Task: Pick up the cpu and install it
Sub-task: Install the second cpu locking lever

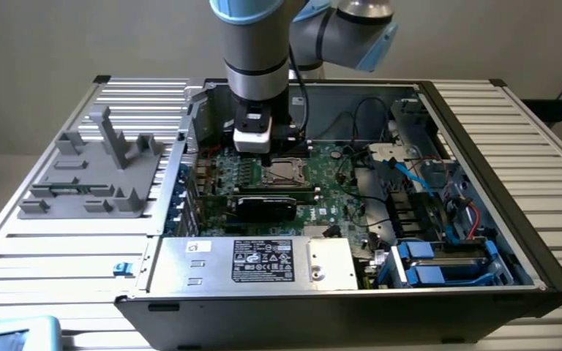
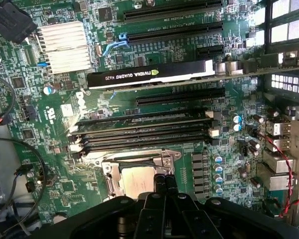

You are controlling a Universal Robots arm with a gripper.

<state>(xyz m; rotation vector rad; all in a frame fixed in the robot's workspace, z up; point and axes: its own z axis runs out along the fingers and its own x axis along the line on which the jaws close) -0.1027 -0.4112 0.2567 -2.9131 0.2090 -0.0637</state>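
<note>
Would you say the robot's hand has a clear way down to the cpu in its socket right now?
Probably yes. The hand hangs just above the cpu, which lies in the socket with its top bare. The memory sticks stand beside it, not over it.

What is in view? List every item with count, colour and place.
computer case: one, black, open on the slatted table.
motherboard: one, green, inside the case.
cpu: one, silver-beige, lying in the socket frame directly below the gripper.
graphics card: one, black, in a slot beyond the memory sticks.
memory sticks: a row, black, between card and socket.
heatsink: one, silver, finned, on the board.
power supply: one, silver, at the case's front edge.
fixture: one, grey, on the table at the exterior view's left.
gripper: one, black, just above the cpu.
</note>
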